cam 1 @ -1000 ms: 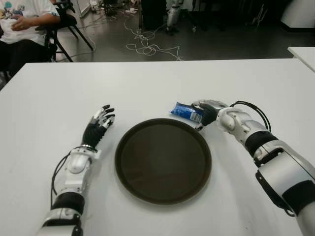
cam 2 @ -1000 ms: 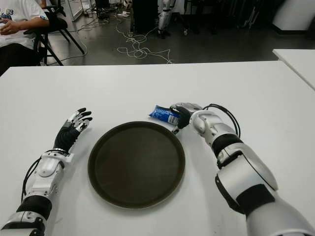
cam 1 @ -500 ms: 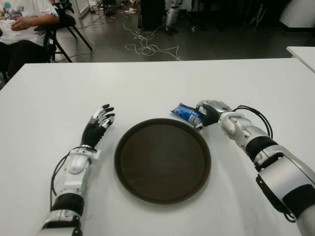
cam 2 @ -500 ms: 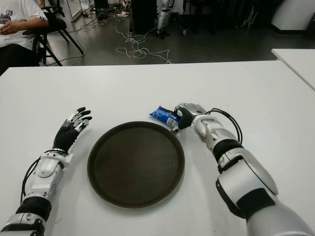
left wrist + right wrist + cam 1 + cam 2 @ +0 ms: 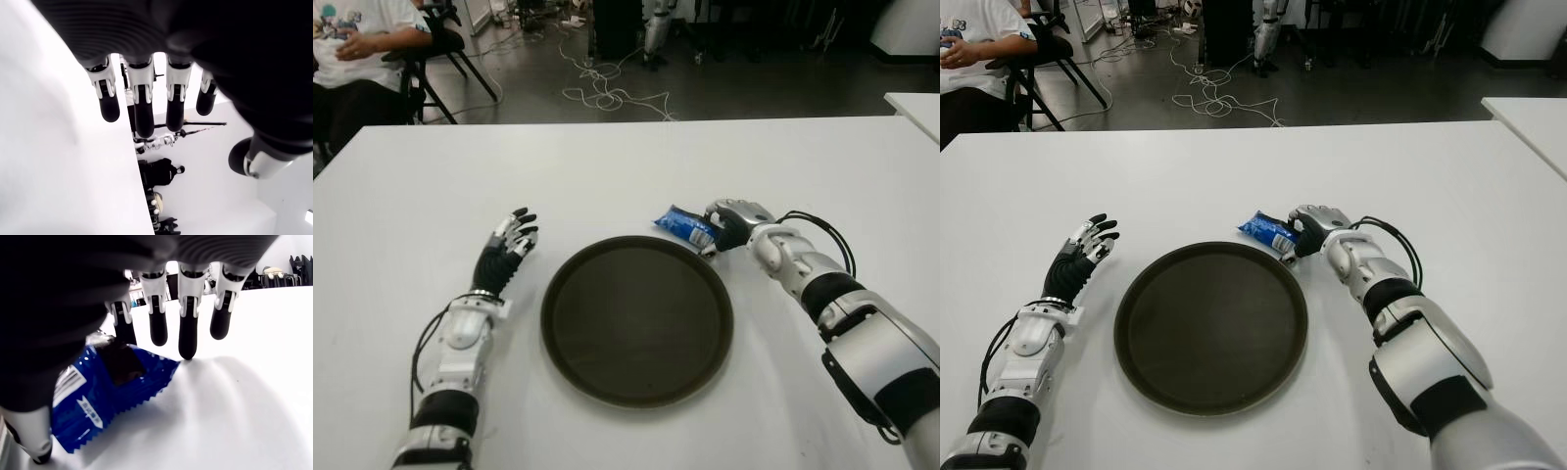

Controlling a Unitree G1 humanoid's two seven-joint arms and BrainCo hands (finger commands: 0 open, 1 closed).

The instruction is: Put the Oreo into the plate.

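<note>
Oreo packet (image 5: pixel 686 224): blue wrapper lying on the white worktop (image 5: pixel 626 166), just beyond the far right rim of the plate, apart from the rim by a sliver; not yet in the plate.
Plate (image 5: pixel 563 323): round, dark, shallow-rimmed, nothing in it, between the two arms.
Right robot hand (image 5: pixel 1310 227): at the packet's right end, palm over it, fingers (image 5: pixel 188 335) extended past the wrapper with tips down toward the worktop; thumb (image 5: pixel 29 443) on the near side of the packet. Touching or nearly so, but no closed grip visible; reads as open.
Left robot hand (image 5: pixel 504 251): idle, left of the plate, fingers (image 5: pixel 142 105) spread and holding nothing.
Step in hand: closing on the packet before the lift.
Doing it well: curl fingers down over the far edge and bring the thumb in from the near side, pinching across the narrow width. Foil wrapper likely slick and crinkly, so squeeze until it stops sliding, not so hard as to crush the biscuits. Lift clear of the raised rim before moving toward the plate's middle; dragging would probably catch the packet on the rim or nudge the plate.
Risk: fingertips pressing on the worktop instead of the wrapper, pushing the packet away.
Change from a second ago: right robot hand sits slightly farther right, packet shifted only marginally; left robot hand drawn a touch leftward; plate unmoved.
</note>
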